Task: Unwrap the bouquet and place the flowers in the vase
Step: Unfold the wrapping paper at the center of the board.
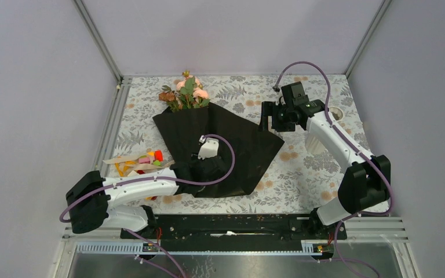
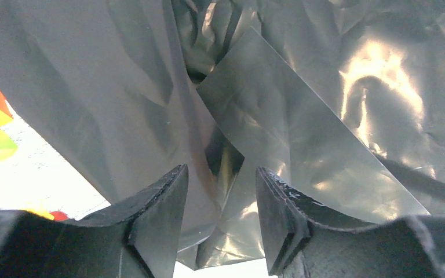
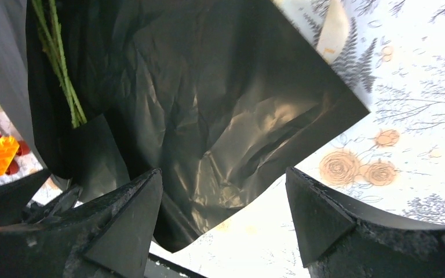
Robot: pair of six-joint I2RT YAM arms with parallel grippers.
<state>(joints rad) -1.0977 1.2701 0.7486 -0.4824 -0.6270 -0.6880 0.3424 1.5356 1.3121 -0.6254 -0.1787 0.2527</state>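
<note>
I have my left tool [image 2: 221, 171] half apart around a fold of the bouquet's [image 1: 208, 124] black wrapping paper [image 1: 237, 145], spread mid-worktop [image 1: 313, 171] with roses [image 1: 186, 91] toward the far edge, and my right tool [image 3: 223, 174] wide apart, empty, over the paper's right corner.

Bouquet paper [image 1: 226, 145]: glossy black. Flowers [image 1: 186, 92]: peach-pink and brown blooms, green leaves. Table cover [image 1: 307, 174]: white, grey fern and peach rose print. Toy blocks [image 1: 150, 159]: red, yellow, green. Left arm [image 1: 142, 188]: white.
</note>
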